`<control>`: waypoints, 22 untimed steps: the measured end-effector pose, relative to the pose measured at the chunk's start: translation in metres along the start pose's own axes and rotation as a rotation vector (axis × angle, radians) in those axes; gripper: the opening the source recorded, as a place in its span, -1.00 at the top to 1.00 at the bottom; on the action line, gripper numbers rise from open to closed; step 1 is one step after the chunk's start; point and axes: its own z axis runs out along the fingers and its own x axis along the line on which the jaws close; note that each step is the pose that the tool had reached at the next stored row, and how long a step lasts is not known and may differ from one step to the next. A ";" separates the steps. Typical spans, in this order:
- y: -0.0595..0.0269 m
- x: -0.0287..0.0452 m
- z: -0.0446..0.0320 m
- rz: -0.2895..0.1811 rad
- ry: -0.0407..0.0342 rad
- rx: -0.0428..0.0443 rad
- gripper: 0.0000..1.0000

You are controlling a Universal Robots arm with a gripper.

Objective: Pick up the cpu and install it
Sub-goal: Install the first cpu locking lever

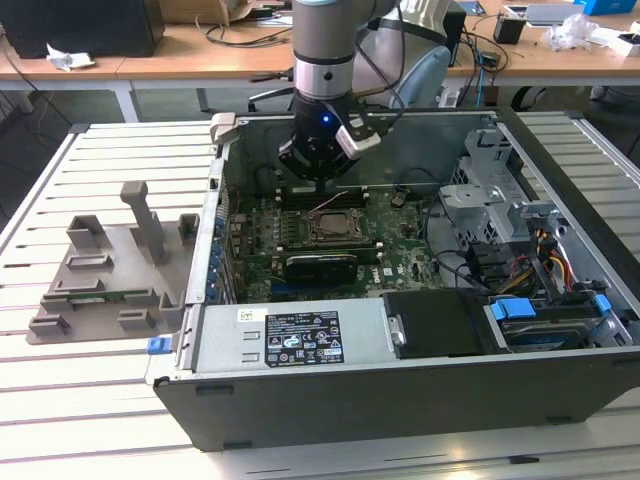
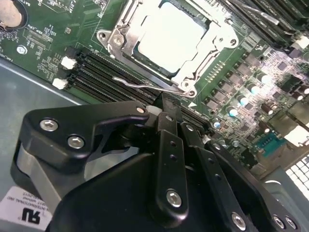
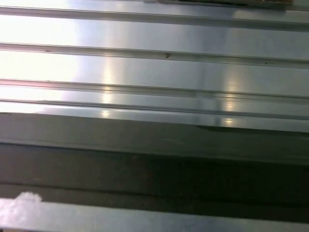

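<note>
Your cpu point(image 2: 170, 36), a flat silver square, lies inside the metal-framed socket point(image 2: 126, 29) on the green motherboard point(image 2: 43, 41); the black gripper point(image 2: 166, 104) hovers beside the socket's edge, fingers pressed together, holding nothing. Case walls point(image 1: 420, 130) hem the board closely.

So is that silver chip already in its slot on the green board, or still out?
In. The cpu lies flat inside the socket's metal frame in the second wrist view, with the pincer beside it holding nothing.
</note>
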 end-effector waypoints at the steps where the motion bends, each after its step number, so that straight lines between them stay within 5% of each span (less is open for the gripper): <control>1: 0.0002 -0.0011 0.0008 0.000 0.0001 0.0004 0.79; 22: 0.0026 -0.0321 0.0140 -0.004 0.0034 0.0031 0.79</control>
